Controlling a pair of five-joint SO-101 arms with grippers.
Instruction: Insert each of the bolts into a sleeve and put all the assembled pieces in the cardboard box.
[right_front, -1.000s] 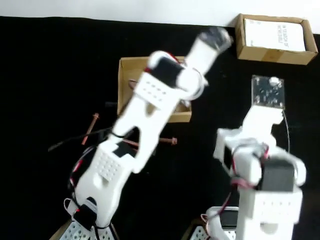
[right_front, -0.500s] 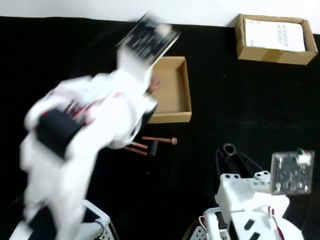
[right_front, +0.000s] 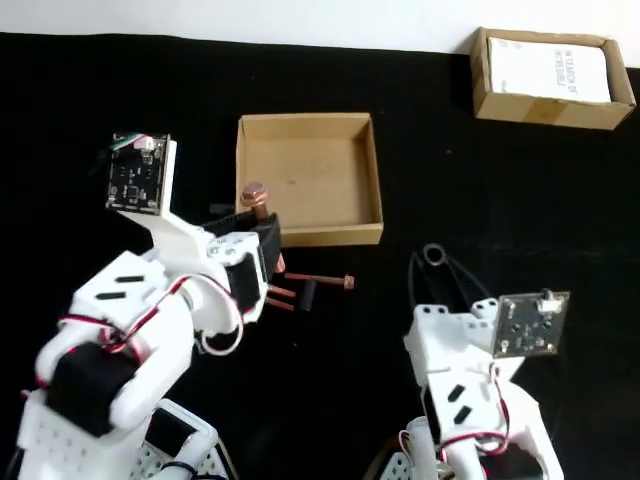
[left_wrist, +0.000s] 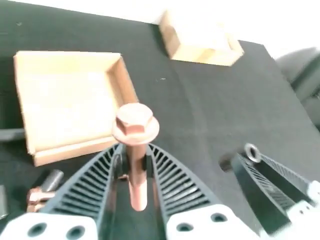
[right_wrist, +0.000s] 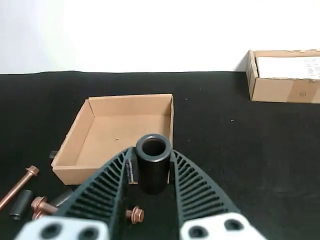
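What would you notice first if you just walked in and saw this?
The left gripper clamps a copper bolt, head up, beside the cardboard box. The right gripper holds a black sleeve upright. Loose bolts and sleeves lie in front of the box.

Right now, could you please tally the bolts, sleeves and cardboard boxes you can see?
Bolts: 5, one in the left arm's fingers, four on the table.
Sleeves: 3, one in the right arm's fingers, two on the table.
Cardboard boxes: 2.
Total: 10.
A dark piece beside the nearer box is too unclear to count.
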